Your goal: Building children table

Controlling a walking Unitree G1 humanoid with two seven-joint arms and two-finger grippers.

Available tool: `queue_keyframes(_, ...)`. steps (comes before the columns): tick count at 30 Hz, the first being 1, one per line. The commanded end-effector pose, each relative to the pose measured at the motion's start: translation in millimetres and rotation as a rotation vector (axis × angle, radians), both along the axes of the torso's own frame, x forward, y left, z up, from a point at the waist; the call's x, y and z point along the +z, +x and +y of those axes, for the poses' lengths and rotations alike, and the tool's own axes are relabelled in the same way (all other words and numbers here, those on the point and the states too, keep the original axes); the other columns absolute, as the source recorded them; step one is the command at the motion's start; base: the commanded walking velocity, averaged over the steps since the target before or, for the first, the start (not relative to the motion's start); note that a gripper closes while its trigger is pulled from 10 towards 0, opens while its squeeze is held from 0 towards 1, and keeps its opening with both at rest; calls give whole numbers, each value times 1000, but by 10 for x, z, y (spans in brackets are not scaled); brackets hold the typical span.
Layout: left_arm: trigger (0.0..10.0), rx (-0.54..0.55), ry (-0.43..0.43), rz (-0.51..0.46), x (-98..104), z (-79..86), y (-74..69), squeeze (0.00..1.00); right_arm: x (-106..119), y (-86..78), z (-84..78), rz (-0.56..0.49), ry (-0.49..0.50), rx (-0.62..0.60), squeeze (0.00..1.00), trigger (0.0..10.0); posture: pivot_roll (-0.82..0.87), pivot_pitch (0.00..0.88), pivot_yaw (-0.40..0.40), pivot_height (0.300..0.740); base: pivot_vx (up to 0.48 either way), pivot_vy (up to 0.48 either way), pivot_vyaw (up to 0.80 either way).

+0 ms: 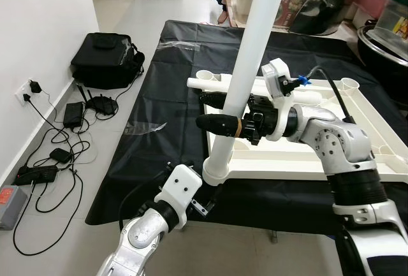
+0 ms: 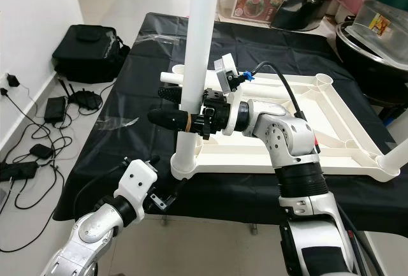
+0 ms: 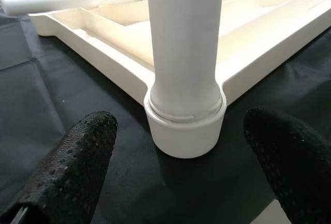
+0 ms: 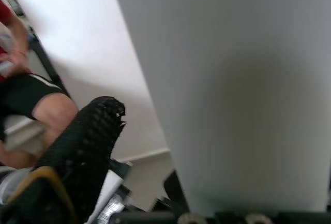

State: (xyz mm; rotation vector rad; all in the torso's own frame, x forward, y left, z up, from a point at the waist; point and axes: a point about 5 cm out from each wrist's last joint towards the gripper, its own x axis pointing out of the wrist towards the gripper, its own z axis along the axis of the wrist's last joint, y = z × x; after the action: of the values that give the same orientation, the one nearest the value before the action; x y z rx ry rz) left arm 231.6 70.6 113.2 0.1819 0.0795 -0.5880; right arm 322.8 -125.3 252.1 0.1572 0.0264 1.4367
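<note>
Left gripper wide open at table leg; right gripper around it

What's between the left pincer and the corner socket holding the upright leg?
Only bare black cloth: in the left wrist view the left pincer is open, facing the corner socket, not touching.

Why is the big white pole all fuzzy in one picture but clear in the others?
Right wrist view: the white table leg sits right against the lens, so it blurs into a soft grey-white slab. Left wrist view: leg and corner socket are sharp, fingertips soft. Eye views: evenly lit and crisp.
</note>
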Motion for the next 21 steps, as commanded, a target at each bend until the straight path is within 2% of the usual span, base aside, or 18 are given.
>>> queue_keyframes(1, 10000, -2, 7, 16, -36, -1, -23, 0, -2, 28, 38, -33, -46, 3, 0, 2824, 128, 73, -119, 740, 0, 0, 0)
queue_keyframes(3, 10000, -2, 7, 16, -36, -1, -23, 0, -2, 28, 38, -33, -46, 3, 0, 2824, 128, 73, -119, 740, 0, 0, 0)
queue_keyframes(4, 10000, -1, 6, 16, -36, -1, -21, 0, -4, 33, 29, -37, -60, 12, 0, 0, 126, 73, -119, 740, 0, 0, 0)
queue_keyframes(7, 10000, 1, 5, 14, -33, -3, -17, 0, 17, 41, 29, -58, -67, 15, 0, 0, 127, 71, -120, 740, 0, 0, 0)
queue_keyframes(10, 10000, 2, 3, 14, -31, -4, -13, 0, 65, 181, 29, -86, -50, -133, 0, 0, 122, 71, -119, 740, 0, 0, 0)
queue_keyframes(11, 10000, 2, 3, 14, -31, -4, -13, 0, 65, 181, 29, -86, -50, -133, 0, 0, 122, 71, -119, 740, 0, 0, 0)
queue_keyframes(12, 10000, 2, 2, 13, -29, -6, -11, 0, 99, 369, 14, -92, -35, -345, 0, 0, 123, 71, -120, 740, 0, 0, 0)
queue_keyframes(14, 10000, 2, 2, 13, -29, -6, -11, 0, 99, 369, 14, -92, -35, -345, 0, 0, 123, 71, -120, 740, 0, 0, 0)
queue_keyframes(15, 10000, 2, 2, 13, -29, -6, -11, 0, 104, 416, 9, -93, -33, -395, 0, 0, 123, 71, -120, 740, 0, 0, 0)
queue_keyframes(16, 10000, 2, 2, 13, -29, -6, -11, 0, 104, 416, 9, -93, -33, -395, 0, 0, 123, 71, -120, 740, 0, 0, 0)
queue_keyframes(17, 10000, 2, 2, 13, -29, -6, -12, 0, 116, 520, -23, -83, -17, -541, 0, 0, 123, 71, -120, 740, 0, 0, 0)
queue_keyframes(19, 10000, 2, 2, 13, -29, -6, -12, 0, 116, 520, -23, -83, -17, -541, 0, 0, 123, 71, -120, 740, 0, 0, 0)
queue_keyframes(20, 10000, 1, 3, 13, -29, -6, -10, 0, 61, 661, -129, -17, -14, -805, 0, 0, 121, 69, -117, 740, 0, 0, 0)
queue_keyframes(21, 10000, 1, 4, 13, -30, -4, -9, 0, -62, 752, -289, 52, -70, -1100, 0, 0, 119, 66, -113, 740, 0, 0, 0)
